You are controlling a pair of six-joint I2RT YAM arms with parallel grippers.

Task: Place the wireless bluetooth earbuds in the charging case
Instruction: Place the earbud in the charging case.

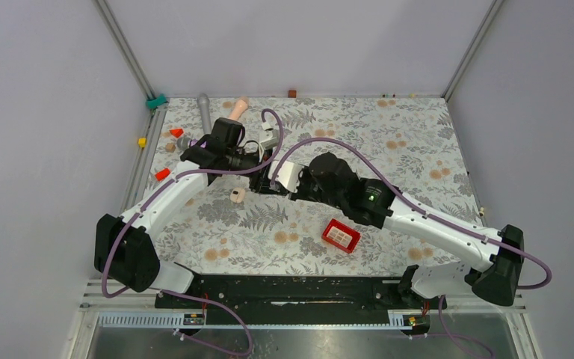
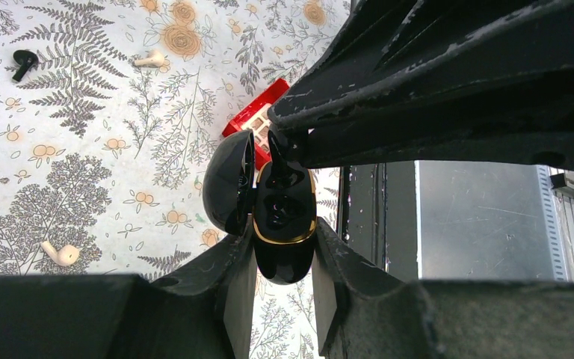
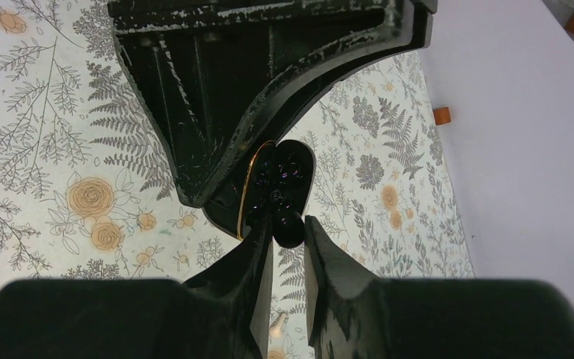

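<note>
My left gripper (image 2: pixel 284 250) is shut on a glossy black charging case (image 2: pixel 285 217) with a gold rim, held above the table with its lid (image 2: pixel 229 183) swung open. My right gripper (image 3: pixel 288 228) is shut on a black earbud (image 3: pixel 288 226) and holds it at the case's open cavity (image 3: pixel 278 179), touching it. In the top view both grippers meet mid-table (image 1: pixel 270 170). On the table lie a black earbud (image 2: pixel 22 62) and two cream earbuds, one (image 2: pixel 152 58) far off and one (image 2: pixel 61 255) nearer.
A red box (image 1: pixel 341 235) sits near the table's front centre. Red cones (image 1: pixel 176 132), a grey cylinder (image 1: pixel 204 111), a beige piece (image 1: pixel 238 109) and a small yellow block (image 1: pixel 142 142) lie at the back left. A round cream object (image 1: pixel 237 196) lies below the grippers.
</note>
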